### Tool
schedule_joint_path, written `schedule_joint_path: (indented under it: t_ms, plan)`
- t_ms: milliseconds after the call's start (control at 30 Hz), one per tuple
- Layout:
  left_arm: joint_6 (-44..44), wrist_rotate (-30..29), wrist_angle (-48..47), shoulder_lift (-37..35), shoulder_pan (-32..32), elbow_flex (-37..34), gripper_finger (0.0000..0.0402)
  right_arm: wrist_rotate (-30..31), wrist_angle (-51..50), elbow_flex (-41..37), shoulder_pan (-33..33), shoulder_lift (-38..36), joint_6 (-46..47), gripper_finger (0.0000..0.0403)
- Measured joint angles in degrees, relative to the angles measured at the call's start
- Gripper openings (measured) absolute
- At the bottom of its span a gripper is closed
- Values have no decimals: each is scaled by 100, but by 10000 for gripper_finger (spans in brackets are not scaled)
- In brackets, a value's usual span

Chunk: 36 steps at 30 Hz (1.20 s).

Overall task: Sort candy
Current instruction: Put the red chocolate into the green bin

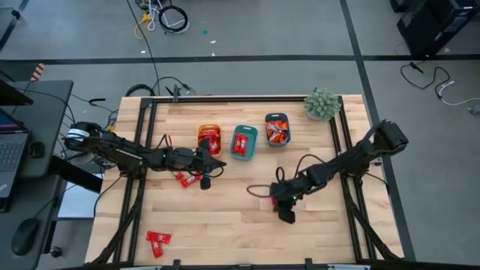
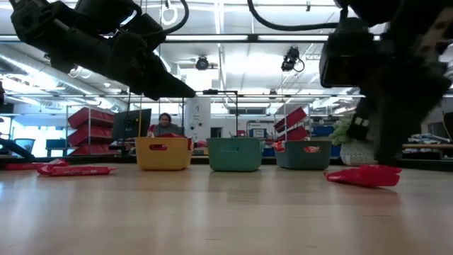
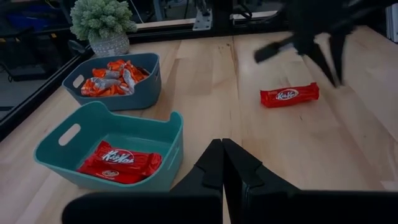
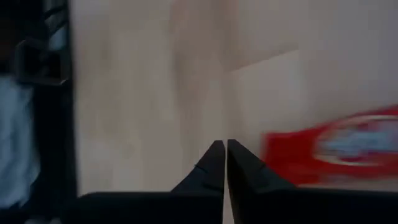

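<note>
One red candy [image 3: 289,95] lies flat on the table, and my right gripper [image 4: 225,146] is shut just beside it with nothing between the fingers; whether it touches the wrapper I cannot tell. My left gripper [image 3: 222,155] is shut and empty, hovering above the table next to the teal bin [image 3: 168,134]. That bin holds red candy [image 3: 121,163]. The grey-blue bin [image 3: 152,74] holds several orange-red candies. More candy lies loose on the table near the left gripper [image 1: 187,180] and at the near left [image 1: 157,240].
A yellow-orange bin [image 1: 209,139] stands left of the teal one, so that three bins stand in a row at the table's far middle. A potted plant [image 1: 322,103] sits at the far right corner. Cables trail from the right arm [image 1: 259,189].
</note>
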Motion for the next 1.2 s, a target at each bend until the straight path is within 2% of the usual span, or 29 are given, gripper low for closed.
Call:
schedule_joint_path:
  t_ms: [167, 400, 533, 600, 700, 933, 1200]
  plan:
    - [0, 0, 6, 0, -1, 0, 0, -428, 475, 0, 190, 392, 68, 7]
    - [-83, -129, 238, 0, 1, 0, 0, -446, 550, 13, 114, 790, 189, 4]
    - [66, -401, 430, 2, 1, 0, 0, -465, 415, 13, -24, 716, 3, 1]
    - [108, -395, 468, 2, 24, -32, 0, -274, 289, 4, -90, 616, -144, 1]
    - [89, -110, 845, 2, 128, -307, 0, 82, 23, 2, -158, 465, -390, 1]
    - [-58, 923, 2708, 4, 489, -1402, 0, 549, -664, 7, -370, 229, -795, 0]
    - [-6, 1062, 2807, -9, 568, -1739, 0, 819, -1122, 7, -766, 81, -1230, 0]
